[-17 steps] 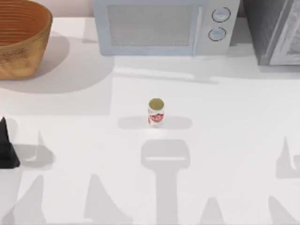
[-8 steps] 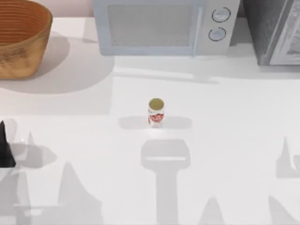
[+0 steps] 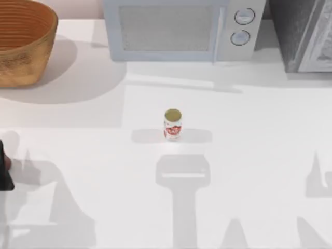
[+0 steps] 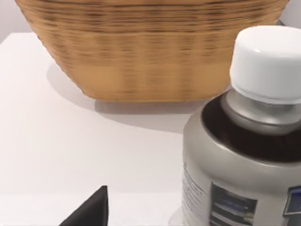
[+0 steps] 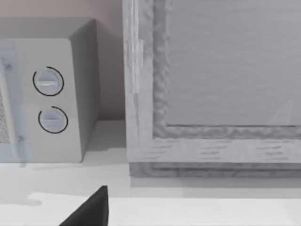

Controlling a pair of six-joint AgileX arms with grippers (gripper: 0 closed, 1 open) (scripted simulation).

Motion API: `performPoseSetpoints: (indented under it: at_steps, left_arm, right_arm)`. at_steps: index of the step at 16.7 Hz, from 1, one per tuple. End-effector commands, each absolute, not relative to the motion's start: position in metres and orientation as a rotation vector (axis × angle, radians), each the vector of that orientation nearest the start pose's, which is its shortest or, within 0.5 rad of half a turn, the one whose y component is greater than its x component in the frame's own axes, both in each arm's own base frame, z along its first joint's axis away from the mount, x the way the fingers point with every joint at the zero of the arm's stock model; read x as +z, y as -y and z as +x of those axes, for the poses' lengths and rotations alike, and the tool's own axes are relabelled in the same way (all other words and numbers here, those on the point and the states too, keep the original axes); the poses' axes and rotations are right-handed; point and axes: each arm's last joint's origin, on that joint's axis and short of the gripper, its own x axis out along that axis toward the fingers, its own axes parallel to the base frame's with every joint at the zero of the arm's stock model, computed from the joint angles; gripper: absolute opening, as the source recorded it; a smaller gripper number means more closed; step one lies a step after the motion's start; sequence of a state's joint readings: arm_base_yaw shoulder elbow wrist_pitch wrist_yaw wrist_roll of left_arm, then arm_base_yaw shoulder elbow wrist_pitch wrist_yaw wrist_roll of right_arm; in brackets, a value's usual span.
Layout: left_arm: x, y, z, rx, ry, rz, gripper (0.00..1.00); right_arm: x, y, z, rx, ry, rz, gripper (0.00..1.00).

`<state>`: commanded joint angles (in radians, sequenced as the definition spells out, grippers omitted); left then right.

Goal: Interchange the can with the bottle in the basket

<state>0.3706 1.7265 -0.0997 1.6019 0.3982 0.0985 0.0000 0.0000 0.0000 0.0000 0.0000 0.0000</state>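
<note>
The can [image 3: 172, 124], white with red markings and a dull gold top, stands upright alone in the middle of the table. The wicker basket [image 3: 21, 46] sits at the far left corner, and its ribbed wall [image 4: 155, 52] spans the left wrist view. The bottle [image 4: 244, 155] has a silver-grey body, a dark shoulder band and a white cap. It stands upright very close to the left wrist camera, on the near side of the basket and apart from it. My left gripper [image 3: 4, 174] is a dark shape at the table's left edge, far from the can.
A white microwave [image 3: 179, 28] stands along the back, with its two dials [image 5: 49, 101] in the right wrist view. A grey cabinet [image 3: 303, 33] stands at the back right. A dark tip of my parked right gripper [image 5: 89, 212] faces that cabinet. Arm shadows cross the near table.
My left gripper has slid further toward the left edge and a little nearer the front, and its shadows have shifted. The can and basket have not moved.
</note>
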Motion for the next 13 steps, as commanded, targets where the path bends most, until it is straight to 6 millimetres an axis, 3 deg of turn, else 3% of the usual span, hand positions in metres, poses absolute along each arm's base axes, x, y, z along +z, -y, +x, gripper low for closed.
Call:
performPoseSetpoints:
  at_steps: [4, 5, 8, 13]
  left_arm:
    - [0.086, -0.046, 0.150, -0.021, -0.202, 0.001, 1.00]
    - [0.089, -0.049, 0.162, -0.029, -0.170, 0.014, 1.00]
    - [0.085, -0.048, 0.164, -0.023, -0.197, 0.002, 1.00]
    - [0.080, -0.048, 0.186, -0.021, -0.202, 0.001, 1.00]
  right_arm:
    - [0.160, 0.001, 0.106, 0.000, 0.000, 0.000, 1.00]
    - [0.160, 0.001, 0.106, 0.000, 0.000, 0.000, 1.00]
    - [0.160, 0.001, 0.106, 0.000, 0.000, 0.000, 1.00]
    - [0.160, 0.001, 0.106, 0.000, 0.000, 0.000, 1.00]
